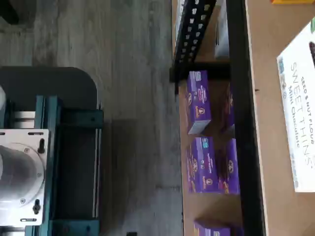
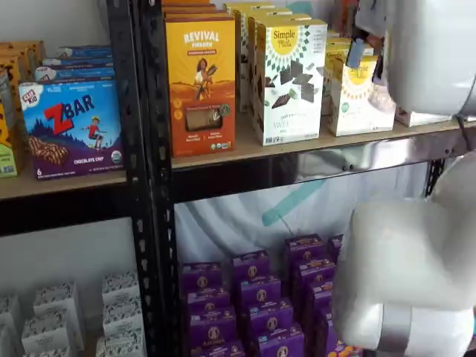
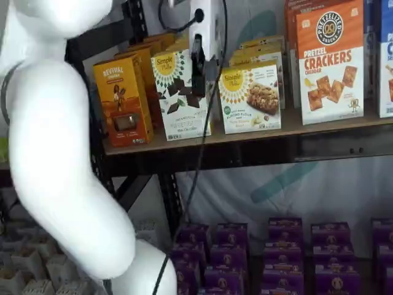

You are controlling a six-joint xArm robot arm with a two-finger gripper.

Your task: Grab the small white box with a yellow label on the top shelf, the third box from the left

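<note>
Arm point(image 3: 55, 153) nearest camera. Gripper point(image 3: 198, 74) hangs before tall box point(image 3: 181, 92), fingers side-on; spread wide. Small white box point(image 3: 250, 98) on top shelf point(image 3: 319, 126), just beside, untouched. Advice: shift toward it, centre, straddle sides.

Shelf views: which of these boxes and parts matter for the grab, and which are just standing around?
In the job:
- small white box, yellow sunburst
- top shelf, under it
- gripper, its black fingers hanging in front of the boxes, side-on

Just standing there:
- taller white box with chocolate squares
- orange Revival box
- crackers box
- ZBar box
- purple boxes below
</note>
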